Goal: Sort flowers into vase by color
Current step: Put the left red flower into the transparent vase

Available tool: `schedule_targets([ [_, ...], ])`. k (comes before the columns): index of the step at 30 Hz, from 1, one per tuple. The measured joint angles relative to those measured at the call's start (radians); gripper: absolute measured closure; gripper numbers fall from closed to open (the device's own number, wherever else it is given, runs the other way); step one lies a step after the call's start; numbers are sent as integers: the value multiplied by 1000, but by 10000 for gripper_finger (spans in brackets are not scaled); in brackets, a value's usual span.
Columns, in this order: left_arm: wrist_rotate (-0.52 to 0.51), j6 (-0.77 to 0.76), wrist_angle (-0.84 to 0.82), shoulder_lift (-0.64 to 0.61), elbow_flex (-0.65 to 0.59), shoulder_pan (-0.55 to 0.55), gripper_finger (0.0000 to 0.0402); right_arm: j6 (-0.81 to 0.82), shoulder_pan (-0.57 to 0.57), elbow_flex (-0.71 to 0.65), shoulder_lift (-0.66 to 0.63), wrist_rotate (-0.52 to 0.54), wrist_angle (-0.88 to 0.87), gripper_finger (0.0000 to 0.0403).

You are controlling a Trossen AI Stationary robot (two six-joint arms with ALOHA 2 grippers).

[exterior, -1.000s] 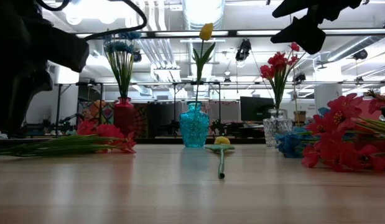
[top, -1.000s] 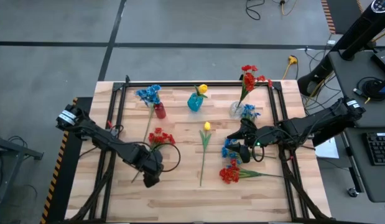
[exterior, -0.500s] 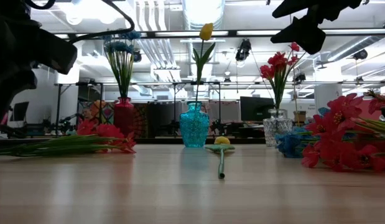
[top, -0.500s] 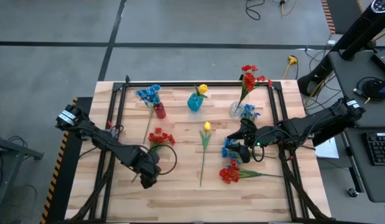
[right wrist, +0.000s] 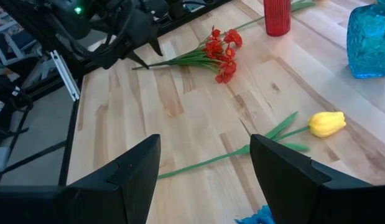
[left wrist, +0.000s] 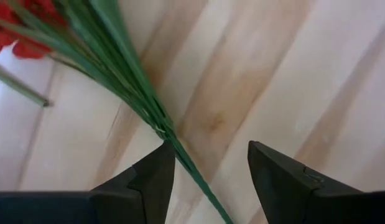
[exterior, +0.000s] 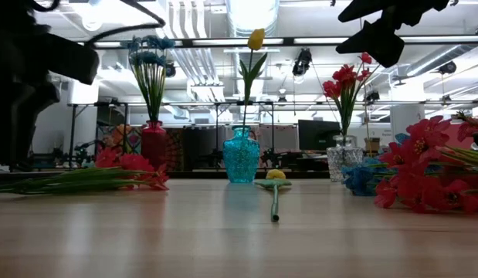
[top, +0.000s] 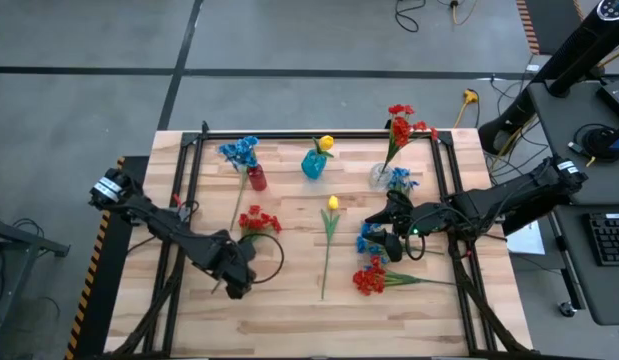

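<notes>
A red flower spray (top: 257,220) lies on the table, its green stem (left wrist: 133,87) running toward the near left. My left gripper (top: 234,283) hangs open above the stem's thin end, pointing down. In the left wrist view (left wrist: 211,168) the stem passes between the fingers, close to one of them. My right gripper (top: 389,228) waits open and empty, held high over the table's right half. A yellow tulip (top: 332,203), a blue spray (top: 369,243) and another red spray (top: 369,278) lie flat on the table.
Three vases stand along the far edge. The red vase (top: 257,178) holds blue blooms, the teal vase (top: 313,163) holds a yellow tulip and the clear vase (top: 381,176) holds red blooms. Bare wood (top: 289,320) lies along the near edge.
My left gripper has tipped and turned a little above the red spray's stem end, staying open. The flowers have not moved.
</notes>
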Motion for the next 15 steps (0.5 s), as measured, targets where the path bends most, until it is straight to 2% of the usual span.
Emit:
schedule_targets([
  [5, 0, 14, -19, 0, 6, -51, 216, 7, 12, 0, 28, -1, 20, 163],
  [10, -5, 47, -65, -1, 15, -71, 216, 140, 4, 16, 117, 40, 33, 163],
  [15, -75, 88, -72, -3, 13, -71, 216, 265, 4, 77, 214, 37, -37, 163],
])
